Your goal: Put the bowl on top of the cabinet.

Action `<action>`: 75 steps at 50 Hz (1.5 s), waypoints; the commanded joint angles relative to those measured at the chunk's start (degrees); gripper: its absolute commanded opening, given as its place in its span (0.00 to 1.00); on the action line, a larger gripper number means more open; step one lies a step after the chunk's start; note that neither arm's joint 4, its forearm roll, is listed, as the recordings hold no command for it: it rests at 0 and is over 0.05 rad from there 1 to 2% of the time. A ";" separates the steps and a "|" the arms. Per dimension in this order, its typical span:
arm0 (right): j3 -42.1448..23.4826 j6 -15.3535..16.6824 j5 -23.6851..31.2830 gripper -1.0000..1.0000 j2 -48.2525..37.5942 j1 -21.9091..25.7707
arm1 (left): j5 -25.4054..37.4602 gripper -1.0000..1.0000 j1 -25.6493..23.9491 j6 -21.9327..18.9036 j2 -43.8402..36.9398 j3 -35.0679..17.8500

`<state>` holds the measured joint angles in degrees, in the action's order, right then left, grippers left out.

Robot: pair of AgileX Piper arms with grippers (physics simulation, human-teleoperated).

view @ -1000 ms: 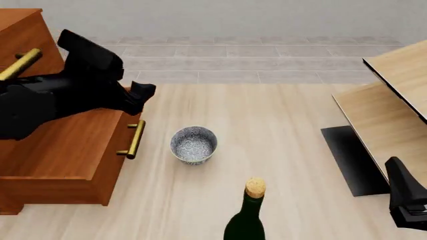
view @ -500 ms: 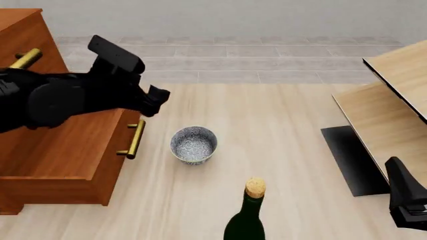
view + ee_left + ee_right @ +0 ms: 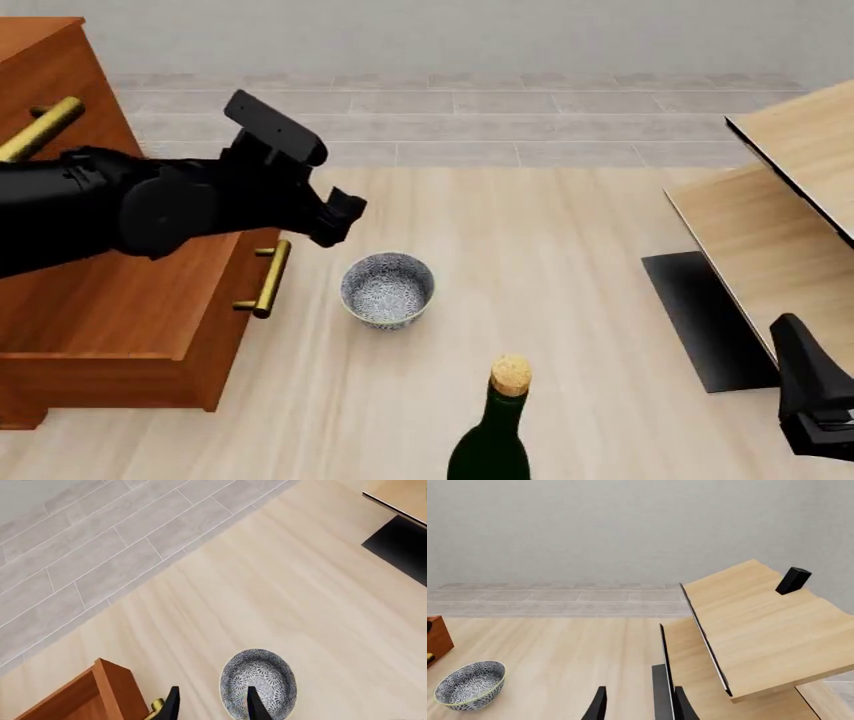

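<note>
We see the bowl (image 3: 388,289), grey-white and speckled, standing upright on the pale wood table (image 3: 561,300), just beside the cabinet (image 3: 120,300) and not on top of it. The cabinet, reddish-brown with brass bar handles (image 3: 272,279), lies on the side of the bowl from which the left arm enters; one handle faces the bowl across a narrow strip of bare table. The left gripper (image 3: 336,218) hangs above the table near the bowl's far rim, on the cabinet side, apart from the bowl. In the left wrist view we find its two fingertips (image 3: 173,705) spread apart with nothing between them, one over the bowl's (image 3: 259,682) rim, the other toward the cabinet corner (image 3: 110,692). Nearer the camera than the bowl stands a dark green bottle (image 3: 493,440) with a cork stopper. Well apart from the bowl, opposite the cabinet, stands pale light-wood furniture (image 3: 787,190) with black edging. In the right wrist view the right gripper's (image 3: 639,705) fingers likewise stand parted and empty, far from the bowl (image 3: 470,685).
</note>
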<state>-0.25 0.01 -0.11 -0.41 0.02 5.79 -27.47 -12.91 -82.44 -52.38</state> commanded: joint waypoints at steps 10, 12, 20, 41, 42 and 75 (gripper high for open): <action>0.00 0.00 0.00 1.00 -0.01 -0.01 | -2.65 1.00 -1.73 -0.27 -3.79 0.24; 0.00 -0.01 0.00 1.00 -0.01 0.00 | -2.87 1.00 -1.54 -0.34 -4.55 -0.10; 0.00 0.00 0.00 1.00 0.01 -0.01 | -4.06 1.00 -1.26 -0.71 -6.45 0.03; 0.00 0.00 0.00 1.00 -0.01 0.00 | -6.31 1.00 -0.47 -1.39 -11.91 -0.92; 0.00 0.00 0.00 1.00 0.00 0.00 | -6.43 1.00 -0.47 -1.44 -12.07 -0.89; 0.00 0.00 0.00 1.00 0.00 0.00 | -8.82 1.00 -0.44 -2.67 -16.31 -0.70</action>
<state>-0.25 0.01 -0.11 -0.41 0.02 -2.46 -27.79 -15.27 -97.62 -53.12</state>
